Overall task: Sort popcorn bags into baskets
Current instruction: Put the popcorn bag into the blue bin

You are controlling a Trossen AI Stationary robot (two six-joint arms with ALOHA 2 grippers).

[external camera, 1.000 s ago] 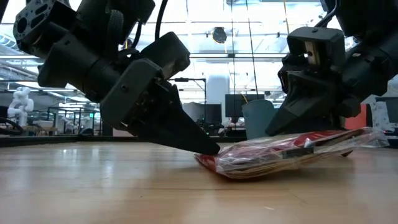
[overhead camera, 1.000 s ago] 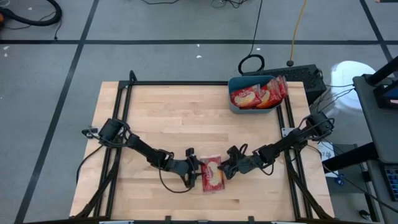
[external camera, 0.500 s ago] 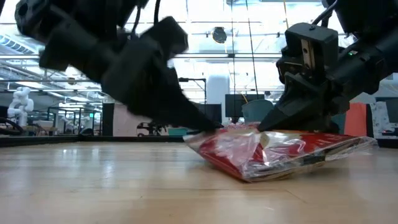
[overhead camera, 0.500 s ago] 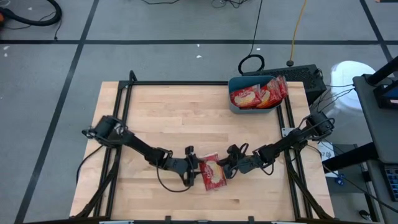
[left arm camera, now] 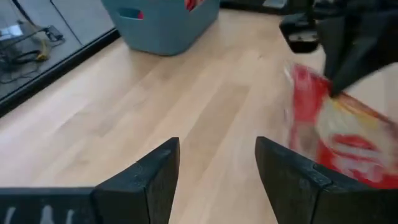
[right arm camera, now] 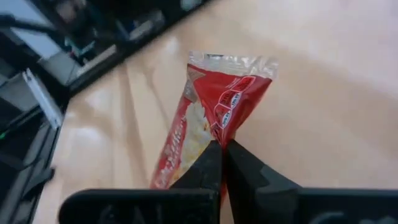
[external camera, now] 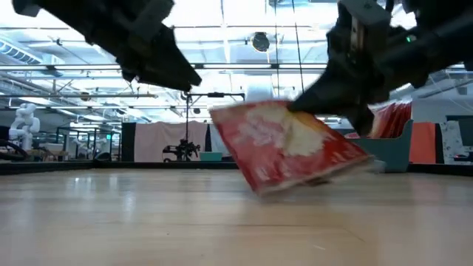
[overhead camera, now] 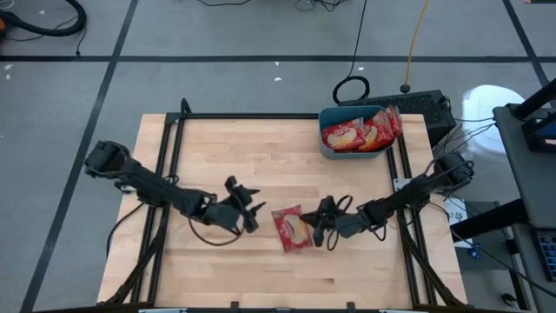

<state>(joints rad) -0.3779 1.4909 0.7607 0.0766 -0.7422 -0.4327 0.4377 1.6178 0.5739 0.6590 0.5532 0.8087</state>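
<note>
Right gripper [overhead camera: 320, 223] is pinched on the popcorn bag [overhead camera: 293, 229], tilted off the table near its middle front. The teal basket [overhead camera: 352, 149] lies far-right, nearer this arm. Left gripper [overhead camera: 246, 209] stands spread, just left.

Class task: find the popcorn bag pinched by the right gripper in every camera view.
High view: popcorn bag, lower centre of the table.
Low view: centre, tilted.
Left wrist view: right edge.
Right wrist view: centre.
Shared landmark: right gripper, shut on it.
</note>
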